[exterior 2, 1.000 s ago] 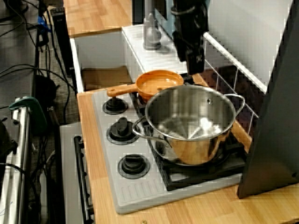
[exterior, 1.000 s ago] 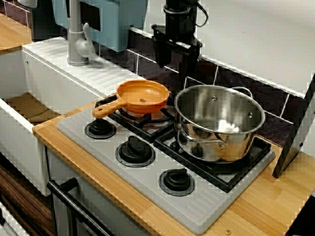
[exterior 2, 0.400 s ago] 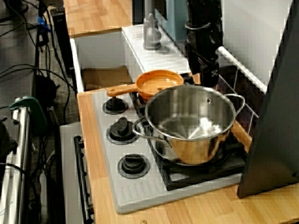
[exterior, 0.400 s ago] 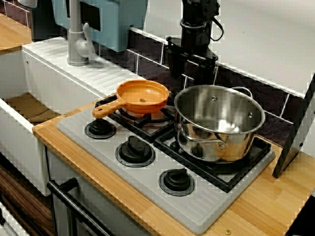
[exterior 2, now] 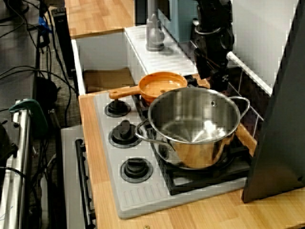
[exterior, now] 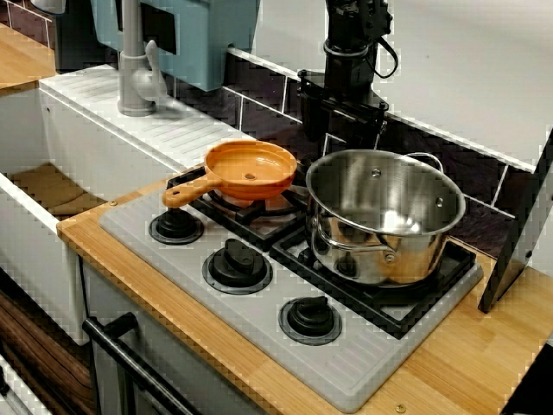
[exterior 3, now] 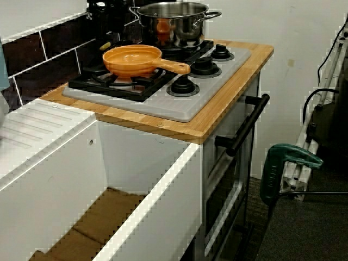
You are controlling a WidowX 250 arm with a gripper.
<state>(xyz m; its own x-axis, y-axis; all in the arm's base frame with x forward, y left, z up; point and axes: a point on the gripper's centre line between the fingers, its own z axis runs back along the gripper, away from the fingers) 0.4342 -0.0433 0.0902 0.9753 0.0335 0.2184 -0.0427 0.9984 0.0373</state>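
Note:
My black gripper hangs close to the dark tiled wall, just behind the back-left rim of a steel pot. Its two fingers stand apart with nothing between them, so it is open. In the view along the counter the gripper is above the gap between the pot and an orange pan. The pot sits empty on the right rear burner. The pan rests on the left rear burner, handle pointing toward the stove's front. In the low view from the sink end the gripper is lost against the dark tiles.
Three black knobs line the grey stove's front. A grey tap and white sink lie to the left. A dark panel leans at the right. A green clamp is fixed to a metal frame beside the oven handle.
The gripper has moved right along the wall, from behind the orange pan to behind the pot's rear rim. Pot and pan have not moved.

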